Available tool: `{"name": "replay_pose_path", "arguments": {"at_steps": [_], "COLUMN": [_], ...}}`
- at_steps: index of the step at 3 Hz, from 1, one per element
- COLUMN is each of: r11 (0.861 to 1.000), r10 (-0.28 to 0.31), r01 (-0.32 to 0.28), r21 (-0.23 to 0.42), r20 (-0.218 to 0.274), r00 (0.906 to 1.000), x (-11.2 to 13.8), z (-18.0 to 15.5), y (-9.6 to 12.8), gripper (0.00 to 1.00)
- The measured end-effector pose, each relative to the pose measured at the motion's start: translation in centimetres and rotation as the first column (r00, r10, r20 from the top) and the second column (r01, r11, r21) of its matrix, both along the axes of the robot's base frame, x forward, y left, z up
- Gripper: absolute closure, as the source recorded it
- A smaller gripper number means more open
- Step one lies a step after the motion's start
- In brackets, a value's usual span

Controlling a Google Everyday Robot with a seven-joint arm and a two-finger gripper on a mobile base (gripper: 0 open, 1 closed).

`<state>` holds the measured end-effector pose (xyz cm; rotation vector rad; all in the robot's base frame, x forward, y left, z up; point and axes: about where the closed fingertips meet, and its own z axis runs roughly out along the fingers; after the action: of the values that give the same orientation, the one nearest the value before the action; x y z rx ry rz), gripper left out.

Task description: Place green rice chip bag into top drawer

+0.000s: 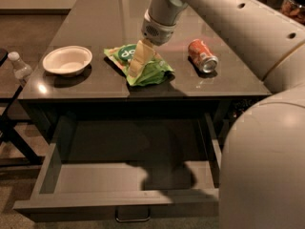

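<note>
Showing gripper [137,62] tipped down above bag [155,70], not touching it, grasp state not discernible; bag on table [95,23] between bowl [66,60] and can [202,55], behind open drawer [114,202].

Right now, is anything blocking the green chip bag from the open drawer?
Nothing visible. The gripper is over the green rice chip bag near the front edge of the table; the top drawer stands open just below. The bowl and soda can sit off to either side.

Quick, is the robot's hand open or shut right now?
Gripper: over the crinkly light-green chip bag on the dark grey tabletop; open, shut or holding cannot be told.
</note>
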<state>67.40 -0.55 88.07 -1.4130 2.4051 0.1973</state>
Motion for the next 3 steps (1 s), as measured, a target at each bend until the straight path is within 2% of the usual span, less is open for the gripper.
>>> {"name": "replay_pose_path", "arguments": {"at_steps": [2,3], "r11": [1.000,0.998], "r10": [-0.016,-0.054], "r01": [0.016,0.054], "r21": [0.019,0.026], "r20": [-0.001,-0.013], "r00": [0.9999,0.9984], "x": [0.4,1.5], "z": [-0.7,-2.0], "y": [0.0,-1.2], "gripper": [0.00,0.00]}}
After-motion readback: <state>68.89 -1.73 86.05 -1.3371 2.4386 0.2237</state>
